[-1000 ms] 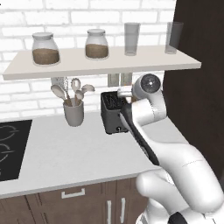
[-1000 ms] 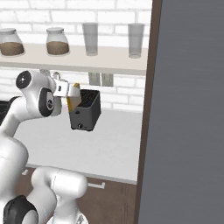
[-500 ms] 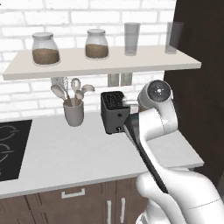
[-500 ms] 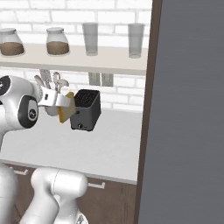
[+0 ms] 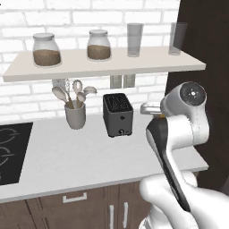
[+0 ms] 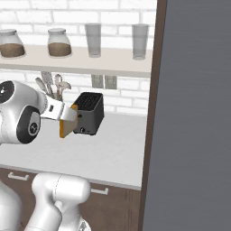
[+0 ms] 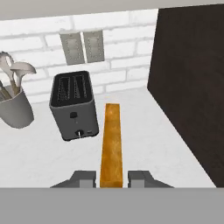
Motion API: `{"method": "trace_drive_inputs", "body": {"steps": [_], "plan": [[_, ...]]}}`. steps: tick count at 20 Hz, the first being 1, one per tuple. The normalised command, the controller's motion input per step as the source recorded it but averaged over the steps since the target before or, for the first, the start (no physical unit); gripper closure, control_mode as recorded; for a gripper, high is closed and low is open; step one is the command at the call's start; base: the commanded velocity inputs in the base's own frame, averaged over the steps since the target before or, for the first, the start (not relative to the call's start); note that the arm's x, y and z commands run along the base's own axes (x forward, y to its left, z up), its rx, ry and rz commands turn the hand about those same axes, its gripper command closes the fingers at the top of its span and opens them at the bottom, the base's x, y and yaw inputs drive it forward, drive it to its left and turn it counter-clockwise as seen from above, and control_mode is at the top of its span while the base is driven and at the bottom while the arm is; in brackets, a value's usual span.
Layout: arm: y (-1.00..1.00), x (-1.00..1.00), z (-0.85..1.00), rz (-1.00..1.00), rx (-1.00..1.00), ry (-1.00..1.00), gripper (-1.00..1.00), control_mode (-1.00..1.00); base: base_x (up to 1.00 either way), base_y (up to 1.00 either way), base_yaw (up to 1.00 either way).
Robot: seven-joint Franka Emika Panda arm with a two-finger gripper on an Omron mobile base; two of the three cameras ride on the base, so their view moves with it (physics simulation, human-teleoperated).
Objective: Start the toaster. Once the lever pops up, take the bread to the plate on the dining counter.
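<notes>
The dark toaster [image 5: 118,114] [image 6: 89,113] [image 7: 74,107] stands on the white worktop by the brick wall, both slots empty. The bread [image 6: 66,128] [image 7: 111,142], a golden-tan slice seen edge-on, hangs in the air in front of the toaster and a little to its side, above the worktop. My gripper [image 6: 70,118] [image 7: 112,178] is shut on the slice's near edge, one fingertip [image 7: 85,178] on each face. In the left base view my own arm mostly covers the bread. The plate and the dining counter are out of view.
A grey utensil cup [image 5: 75,115] [image 7: 15,109] stands left of the toaster. Overhead runs a shelf [image 5: 103,67] with jars and glasses. A black hob [image 5: 9,152] sits far left. A tall dark cabinet [image 5: 201,53] [image 7: 188,87] walls off the right.
The arm has drawn the bread from just above the toaster back toward the base and lower. The grip on it has stayed the same.
</notes>
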Motion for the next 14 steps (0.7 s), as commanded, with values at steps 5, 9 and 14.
{"method": "trace_drive_inputs", "body": {"steps": [5,9,14], "plan": [[-0.20,-0.79,0.17,0.08,0.01,-0.11,1.00,-1.00,0.00,0.00,0.00],[-0.03,-0.41,0.11,0.14,-0.10,-0.02,1.00,-1.00,0.00,0.00,0.00],[0.00,-0.14,0.03,0.15,-0.16,0.00,1.00,-1.00,0.00,0.00,0.00]]}}
